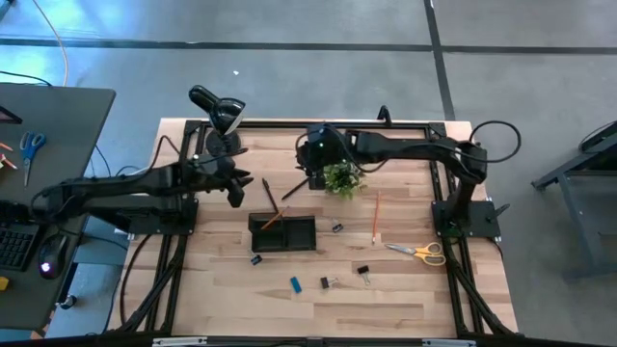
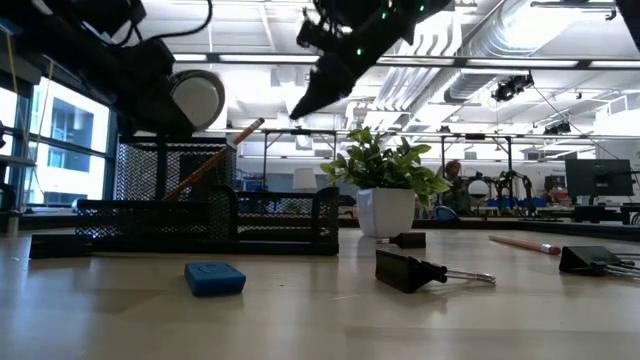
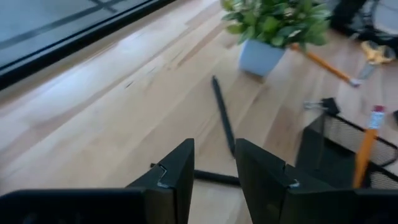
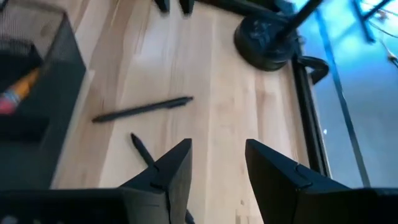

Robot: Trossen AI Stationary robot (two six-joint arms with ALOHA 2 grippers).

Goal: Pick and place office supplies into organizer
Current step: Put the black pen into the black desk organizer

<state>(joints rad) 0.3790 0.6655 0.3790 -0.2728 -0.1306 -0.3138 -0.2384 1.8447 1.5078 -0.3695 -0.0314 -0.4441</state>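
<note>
Wooden worktop (image 1: 231, 289) held mostly unsorted supplies; only one orange pencil (image 1: 271, 221) stood in the organizer (image 1: 281, 233). Both hands, left hand (image 3: 212, 180) and right hand (image 4: 214, 168), hung released, empty.

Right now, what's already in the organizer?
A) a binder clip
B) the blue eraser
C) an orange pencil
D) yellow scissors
C: an orange pencil leans in the organizer, its eraser end sticking up in the low view; the yellow scissors, blue eraser and binder clips all lie on the table outside it.
</note>
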